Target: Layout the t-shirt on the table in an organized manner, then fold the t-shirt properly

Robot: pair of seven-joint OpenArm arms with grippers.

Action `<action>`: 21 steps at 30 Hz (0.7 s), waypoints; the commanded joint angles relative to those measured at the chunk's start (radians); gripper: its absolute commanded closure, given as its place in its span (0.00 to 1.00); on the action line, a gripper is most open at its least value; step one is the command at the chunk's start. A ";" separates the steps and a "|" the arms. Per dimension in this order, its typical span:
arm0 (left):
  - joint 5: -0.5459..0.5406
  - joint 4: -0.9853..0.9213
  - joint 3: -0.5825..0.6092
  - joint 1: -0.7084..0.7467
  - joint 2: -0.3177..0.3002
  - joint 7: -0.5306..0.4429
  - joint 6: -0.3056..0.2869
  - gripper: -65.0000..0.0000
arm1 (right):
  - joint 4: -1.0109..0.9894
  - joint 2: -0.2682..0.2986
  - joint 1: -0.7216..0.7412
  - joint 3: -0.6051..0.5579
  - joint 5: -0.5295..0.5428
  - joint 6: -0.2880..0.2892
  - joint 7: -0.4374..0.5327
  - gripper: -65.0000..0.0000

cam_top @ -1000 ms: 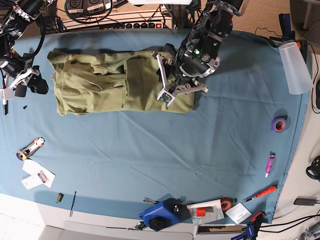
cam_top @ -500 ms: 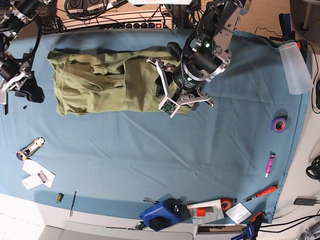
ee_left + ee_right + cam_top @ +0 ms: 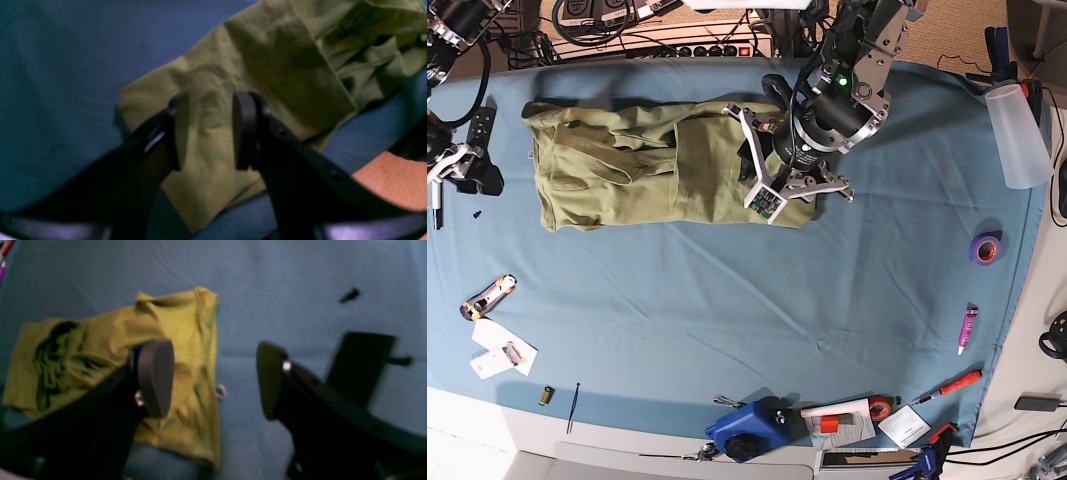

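T-shirt (image 3: 642, 165) lies bunched in a rough rectangle at the far side of the surface (image 3: 727, 300). Left gripper (image 3: 206, 130) over the shirt's end nearest it, jaws apart, cloth showing between, grip unclear. Right gripper (image 3: 215, 376) beside the opposite end, jaws wide, empty. Fabric looks soft, light, limp; best pinched at hem corners.

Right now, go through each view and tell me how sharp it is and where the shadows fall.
Base view: sharp and evenly lit, with a soft shadow beside the left end effector on the t-shirt. Left wrist view: dim and blurred, its near fingers dark silhouettes. Right wrist view: smeared overall, the right end effector out of focus above the table.
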 commanded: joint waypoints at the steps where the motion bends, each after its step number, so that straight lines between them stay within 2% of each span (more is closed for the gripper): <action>1: -0.003 0.015 0.002 -0.008 0.008 -0.019 0.000 0.69 | 0.014 0.014 0.009 -0.009 -0.006 0.001 0.017 0.40; 5: -0.003 0.015 0.002 -0.008 0.008 -0.019 0.000 0.69 | 0.014 -0.020 0.009 -0.076 -0.042 0.001 0.017 0.40; 8: -0.003 0.015 0.002 -0.008 0.008 -0.019 -0.003 0.69 | 0.014 -0.040 0.009 -0.122 -0.091 -0.001 0.054 0.40; 15: -0.003 0.015 0.002 -0.008 0.008 -0.020 -0.012 0.69 | 0.001 -0.127 0.009 -0.132 -0.214 -0.029 0.114 0.40; 21: -0.003 0.015 0.002 -0.008 0.007 -0.020 -0.011 0.69 | -0.145 -0.132 0.023 -0.132 -0.204 -0.028 0.132 0.40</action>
